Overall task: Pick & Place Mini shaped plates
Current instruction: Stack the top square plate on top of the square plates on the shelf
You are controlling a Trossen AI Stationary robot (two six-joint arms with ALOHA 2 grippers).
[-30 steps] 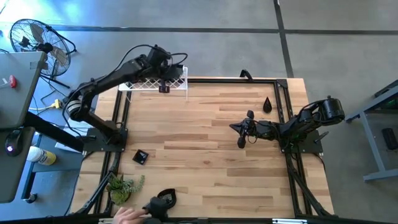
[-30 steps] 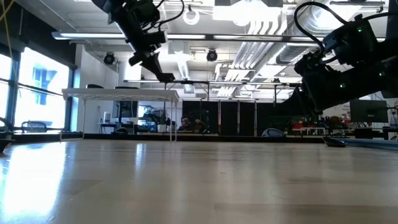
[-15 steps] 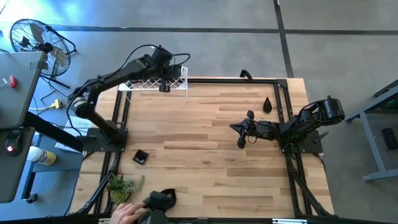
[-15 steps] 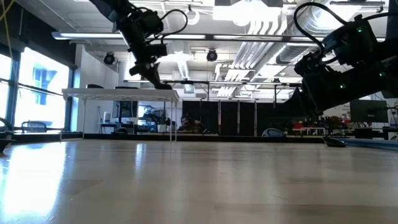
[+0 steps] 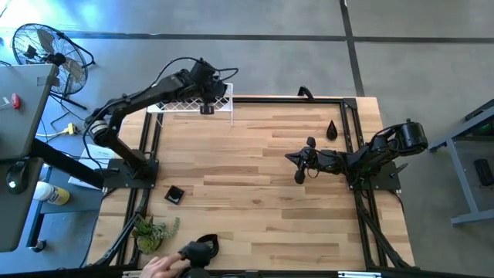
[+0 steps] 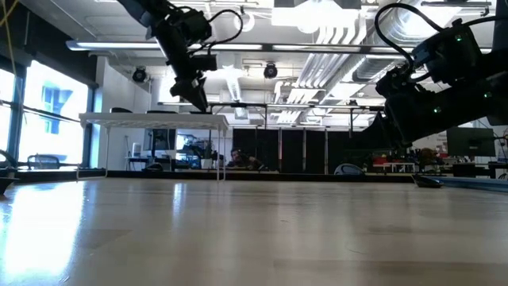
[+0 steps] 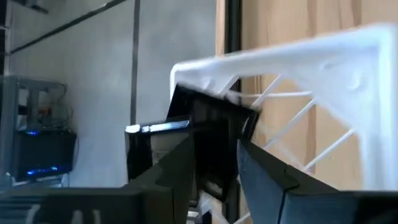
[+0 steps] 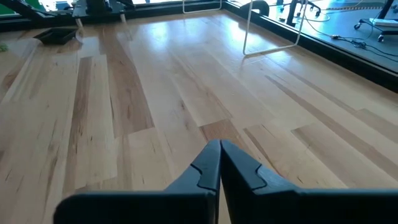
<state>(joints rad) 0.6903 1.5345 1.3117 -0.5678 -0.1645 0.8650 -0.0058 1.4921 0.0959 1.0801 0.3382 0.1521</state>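
High view: my left tool (image 5: 206, 108) hangs at eleven o'clock over the white rack (image 5: 179, 103), opening around what looks like a black plate (image 7: 211, 146); my right tool (image 5: 299, 167), pinched closed, waits at three o'clock on the worktop (image 5: 247, 177).

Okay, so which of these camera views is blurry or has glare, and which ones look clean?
Left wrist view: the white rack and the dark plate between the left tool's open fingers are soft and out of focus. Low view: the tabletop has a pale sheen near the left window, and the arms show as backlit silhouettes. High view: evenly lit and sharp. Right wrist view: clear, with mild shine on the wood.
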